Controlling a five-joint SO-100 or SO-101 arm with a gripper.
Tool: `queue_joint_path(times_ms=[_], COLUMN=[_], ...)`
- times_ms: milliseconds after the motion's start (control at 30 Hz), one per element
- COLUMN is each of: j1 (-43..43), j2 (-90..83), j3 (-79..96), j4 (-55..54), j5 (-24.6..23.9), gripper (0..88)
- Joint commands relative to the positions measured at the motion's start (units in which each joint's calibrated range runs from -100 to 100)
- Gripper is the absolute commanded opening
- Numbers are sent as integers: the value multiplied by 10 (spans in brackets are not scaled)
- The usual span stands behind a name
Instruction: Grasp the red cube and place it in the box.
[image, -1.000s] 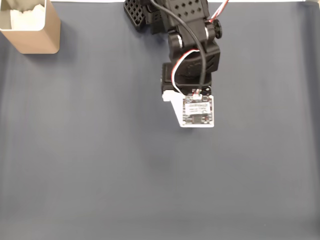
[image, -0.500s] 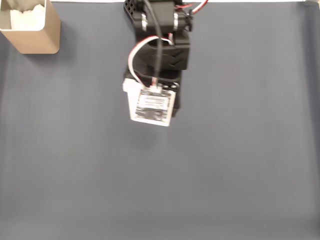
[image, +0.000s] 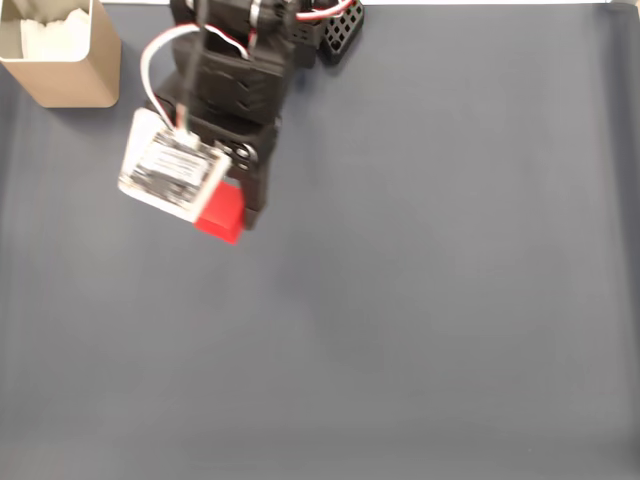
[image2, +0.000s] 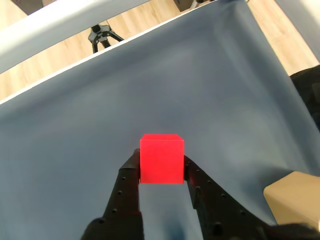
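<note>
Fingers (image2: 161, 172) clamp the cube (image2: 161, 159) firmly — carry it level toward the box (image: 62, 62) at eleven o'clock in the fixed view, clearing its wall before release.

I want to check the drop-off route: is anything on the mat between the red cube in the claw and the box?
Nothing visible. The claw holds the red cube, and in the fixed view only bare dark mat lies between it and the box at upper left.
</note>
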Motion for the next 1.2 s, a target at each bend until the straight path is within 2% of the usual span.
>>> queue_joint_path(times_ms=[0,433,733,1167], j1=[39,190,258,352], j2=[-31,-90,-137,-167], j3=[-29,6,46,111], j4=[2,-10,-21,-90], j5=[4,13,7,6], gripper=[41,39,38,37])
